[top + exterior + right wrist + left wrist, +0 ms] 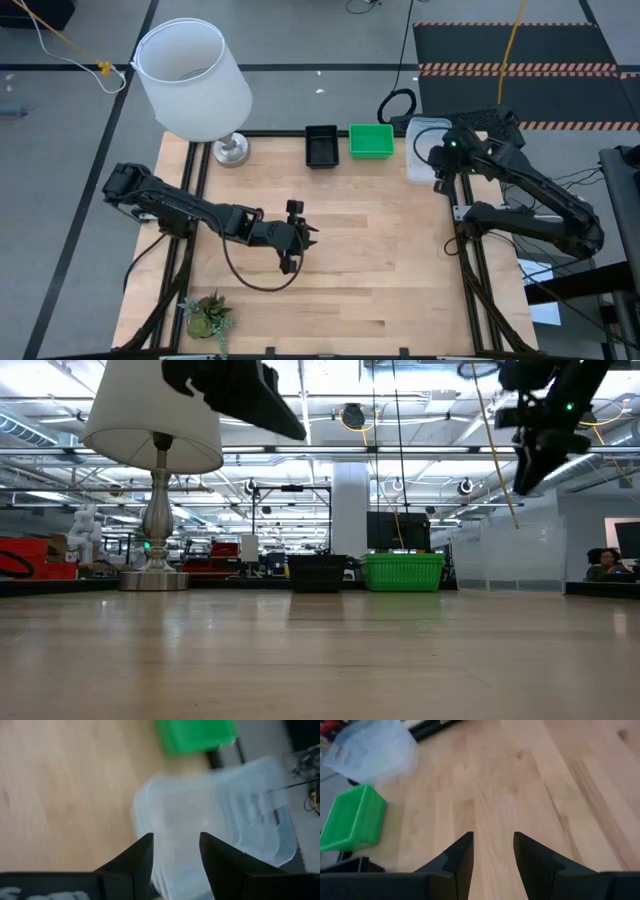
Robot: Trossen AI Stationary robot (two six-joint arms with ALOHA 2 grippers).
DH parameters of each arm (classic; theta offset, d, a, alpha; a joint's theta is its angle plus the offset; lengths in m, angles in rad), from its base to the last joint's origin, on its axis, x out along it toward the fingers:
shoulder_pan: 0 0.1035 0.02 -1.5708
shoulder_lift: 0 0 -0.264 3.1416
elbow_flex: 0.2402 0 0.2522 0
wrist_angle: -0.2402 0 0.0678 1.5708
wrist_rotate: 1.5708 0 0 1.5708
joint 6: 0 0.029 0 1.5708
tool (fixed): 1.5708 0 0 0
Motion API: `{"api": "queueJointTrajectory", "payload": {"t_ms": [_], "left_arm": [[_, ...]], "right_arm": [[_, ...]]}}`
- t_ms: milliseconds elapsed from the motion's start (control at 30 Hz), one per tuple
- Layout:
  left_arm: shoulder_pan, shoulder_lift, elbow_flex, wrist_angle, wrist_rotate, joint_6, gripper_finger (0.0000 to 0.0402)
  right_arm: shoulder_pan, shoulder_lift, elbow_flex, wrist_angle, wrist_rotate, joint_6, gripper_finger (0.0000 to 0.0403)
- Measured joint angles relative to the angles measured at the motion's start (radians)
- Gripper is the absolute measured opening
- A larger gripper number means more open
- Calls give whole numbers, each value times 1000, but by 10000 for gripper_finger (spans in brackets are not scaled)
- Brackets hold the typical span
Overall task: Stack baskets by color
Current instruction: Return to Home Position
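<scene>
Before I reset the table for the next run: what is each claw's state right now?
Left claw: open, holding nothing.
Right claw: open, holding nothing, above the clear baskets.

No word, brand or number can be read in any view. In the left wrist view the clear bin point(370, 747) carries what may be a small grey sticker point(338, 753) on its wall, too blurred to make out any print. In the high view the dark floor mat point(500, 45) is crossed by bands of red-and-white striped warning tape point(520, 69), a hazard marking with no lettering on it.
</scene>
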Motion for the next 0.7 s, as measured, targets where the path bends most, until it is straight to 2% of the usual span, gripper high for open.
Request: {"api": "queueJointTrajectory", "payload": {"t_ms": [133,200,300,500,600,700], "left_arm": [[7,-52,2,-27,-30,-17,141],[8,-92,-2,-79,-53,-43,140],[19,-140,2,-84,-79,-89,140],[26,-229,-29,-102,-98,-117,140],[30,-275,-84,-37,-98,-95,140],[41,-322,-167,76,-98,-72,140]], "right_arm": [[63,-58,0,121,-17,212,148],[88,-79,0,191,-84,282,142],[122,-104,0,306,-189,309,131],[220,-144,-79,572,-249,313,90],[268,-152,-154,712,-294,318,58],[316,-156,-221,822,-295,311,24]]}}
